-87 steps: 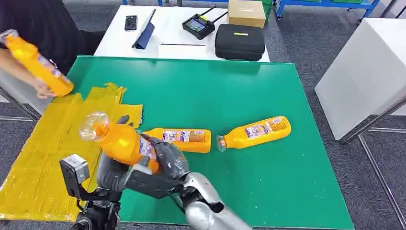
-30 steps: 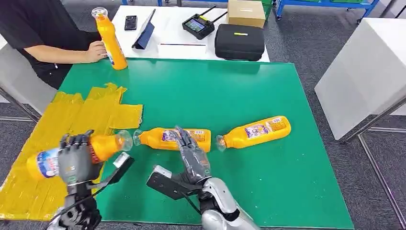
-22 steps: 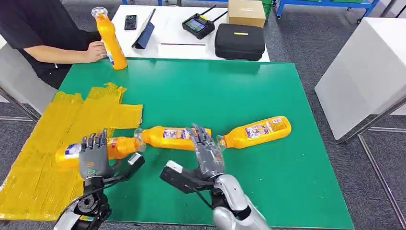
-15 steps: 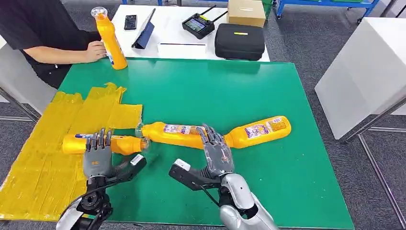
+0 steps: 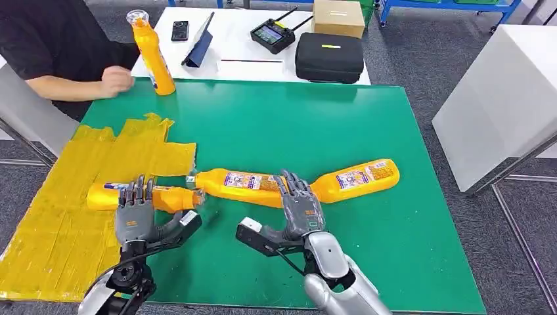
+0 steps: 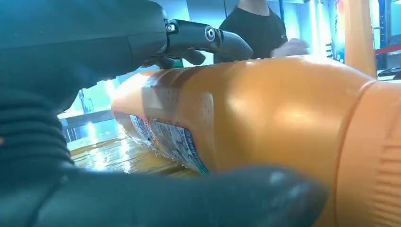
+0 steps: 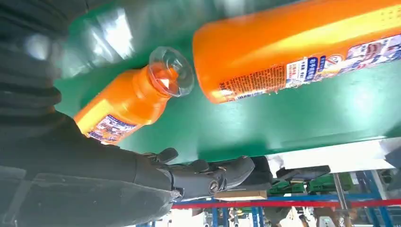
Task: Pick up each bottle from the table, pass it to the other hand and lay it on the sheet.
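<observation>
The left robot hand (image 5: 133, 215) is spread, its fingers over a bottle (image 5: 141, 196) lying on the yellow sheet (image 5: 59, 216); whether it grips, I cannot tell. The right robot hand (image 5: 301, 210) is spread and empty, fingertips at a second bottle (image 5: 240, 185) on the green surface (image 5: 295, 125); a third bottle (image 5: 358, 177) lies just beyond it.

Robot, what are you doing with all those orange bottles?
The robot is moving orange bottles onto the yellow sheet. Its left hand is at one bottle lying there, fingers over it. Its right hand is open, reaching at the next bottle lying on the green table. Another bottle lies beside that. A person's hand is near a standing bottle at the far edge.
</observation>
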`<state>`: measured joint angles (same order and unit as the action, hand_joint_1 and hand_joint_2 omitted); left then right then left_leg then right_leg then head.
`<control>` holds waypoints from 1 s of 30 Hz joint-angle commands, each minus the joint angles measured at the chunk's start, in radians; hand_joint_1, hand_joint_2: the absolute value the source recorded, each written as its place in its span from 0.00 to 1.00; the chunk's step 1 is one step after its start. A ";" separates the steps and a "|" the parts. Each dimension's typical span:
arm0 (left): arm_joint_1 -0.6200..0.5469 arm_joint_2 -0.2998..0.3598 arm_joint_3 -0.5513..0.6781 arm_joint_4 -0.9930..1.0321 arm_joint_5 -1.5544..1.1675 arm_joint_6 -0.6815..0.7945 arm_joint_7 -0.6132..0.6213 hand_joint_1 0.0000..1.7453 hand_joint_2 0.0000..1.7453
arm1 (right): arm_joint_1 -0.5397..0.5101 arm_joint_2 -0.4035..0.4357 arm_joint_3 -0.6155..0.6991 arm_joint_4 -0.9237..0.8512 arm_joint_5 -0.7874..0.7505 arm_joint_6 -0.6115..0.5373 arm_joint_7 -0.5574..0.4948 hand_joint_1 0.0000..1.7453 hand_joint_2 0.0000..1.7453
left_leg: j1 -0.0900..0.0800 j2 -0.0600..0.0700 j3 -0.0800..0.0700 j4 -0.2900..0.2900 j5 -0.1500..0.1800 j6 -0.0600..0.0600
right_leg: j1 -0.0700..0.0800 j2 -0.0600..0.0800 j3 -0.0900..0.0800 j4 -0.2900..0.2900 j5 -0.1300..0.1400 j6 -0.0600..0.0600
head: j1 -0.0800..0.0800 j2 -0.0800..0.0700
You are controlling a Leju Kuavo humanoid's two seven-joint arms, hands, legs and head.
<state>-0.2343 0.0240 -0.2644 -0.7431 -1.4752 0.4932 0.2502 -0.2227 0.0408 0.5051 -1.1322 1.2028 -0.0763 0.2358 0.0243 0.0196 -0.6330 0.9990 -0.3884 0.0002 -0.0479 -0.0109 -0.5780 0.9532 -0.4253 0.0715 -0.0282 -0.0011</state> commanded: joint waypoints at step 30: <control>0.283 0.075 -0.125 -0.815 1.256 -0.008 -0.661 0.00 0.00 | -0.435 0.181 -0.021 0.791 -0.055 0.028 -0.076 0.00 1.00 | 0.000 -0.001 0.001 0.000 -0.001 0.001 | 0.000 0.001 0.001 0.001 0.000 -0.004 | 0.000 0.000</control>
<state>0.0528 0.0649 -0.3647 -1.5606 -0.2399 0.4841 -0.3994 -0.5838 0.1885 0.4826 -0.4848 1.1540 -0.0793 0.1686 0.0239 0.0193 -0.6342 0.9991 -0.3876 0.0004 -0.0484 -0.0109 -0.5787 0.9535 -0.4241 0.0729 -0.0282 -0.0011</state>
